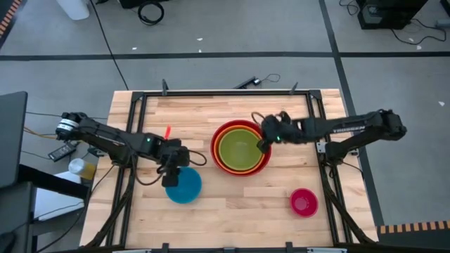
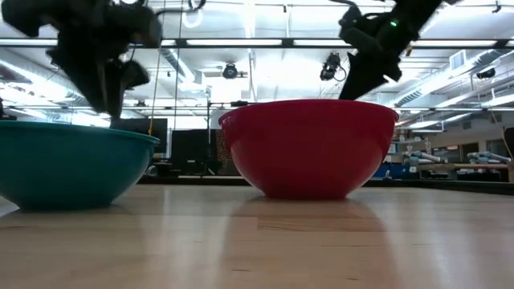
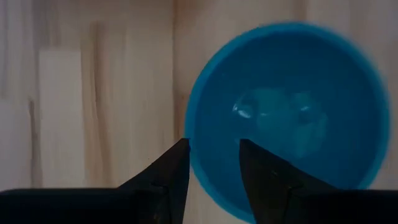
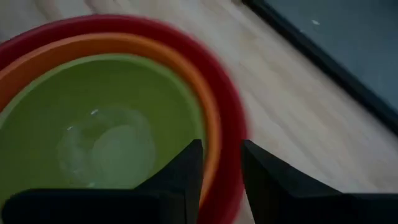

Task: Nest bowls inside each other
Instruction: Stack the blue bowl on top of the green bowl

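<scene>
A red bowl (image 1: 242, 167) stands at the table's middle, with an orange bowl (image 1: 223, 160) and a green bowl (image 1: 241, 149) nested in it. A blue bowl (image 1: 186, 186) rests on the table to its left. A small magenta bowl (image 1: 304, 202) sits at the near right. My left gripper (image 1: 171, 177) points down, open, over the blue bowl's left rim (image 3: 194, 155), one finger outside and one over the inside. My right gripper (image 1: 264, 145) is open above the nest's right rim (image 4: 217, 124) and, in the low view, shows no gap above it (image 2: 357, 84). My left gripper stands astride the blue bowl's left rim (image 3: 189, 134) from above. I cannot tell whether either finger touches it. The bowl sits flat on the table.
A small red stick (image 1: 168, 132) juts from my left gripper. Black frame rails (image 1: 211, 93) run along the table's far edge and down both sides. Bare wood shows at the near middle, between the blue and magenta bowls.
</scene>
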{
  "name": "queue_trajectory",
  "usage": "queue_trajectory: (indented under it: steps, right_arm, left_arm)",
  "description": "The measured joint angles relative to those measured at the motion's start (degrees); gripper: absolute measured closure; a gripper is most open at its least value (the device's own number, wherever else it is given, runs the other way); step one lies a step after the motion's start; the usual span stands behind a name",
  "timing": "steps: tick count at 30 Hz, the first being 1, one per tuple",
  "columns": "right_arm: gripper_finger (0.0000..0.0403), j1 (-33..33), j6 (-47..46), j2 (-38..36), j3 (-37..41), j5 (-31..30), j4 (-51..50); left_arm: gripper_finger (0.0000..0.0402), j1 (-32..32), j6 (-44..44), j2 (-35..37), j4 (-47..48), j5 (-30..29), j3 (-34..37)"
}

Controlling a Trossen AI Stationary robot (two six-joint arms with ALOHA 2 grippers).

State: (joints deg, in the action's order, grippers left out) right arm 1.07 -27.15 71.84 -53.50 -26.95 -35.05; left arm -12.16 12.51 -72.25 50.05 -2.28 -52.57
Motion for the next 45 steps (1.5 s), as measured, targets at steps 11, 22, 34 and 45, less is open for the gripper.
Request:
queue_trajectory:
  steps: [11, 22, 34, 45]
  right_arm:
    - [0.0286, -6.7, 3.3, -3.4, 12.8, -6.0, 23.8]
    - [0.0302, -8.6, 7.9, -5.5, 12.8, -9.1, 26.9]
    - [0.0323, -12.4, 10.9, -14.6, 12.8, -10.0, 24.7]
    - [0.0329, -13.4, 3.7, -21.7, 11.0, 9.9, 14.4]
  left_arm:
    - [0.0260, 2.3, 2.5, 0.0, -5.9, -0.1, 9.3]
    - [0.0385, 5.3, 1.1, -0.3, -8.6, 1.3, 7.7]
    - [0.0389, 11.2, -12.0, -0.2, -11.3, -4.1, -16.5]
    - [0.0389, 22.8, -14.1, -11.5, -34.8, -0.5, -17.3]
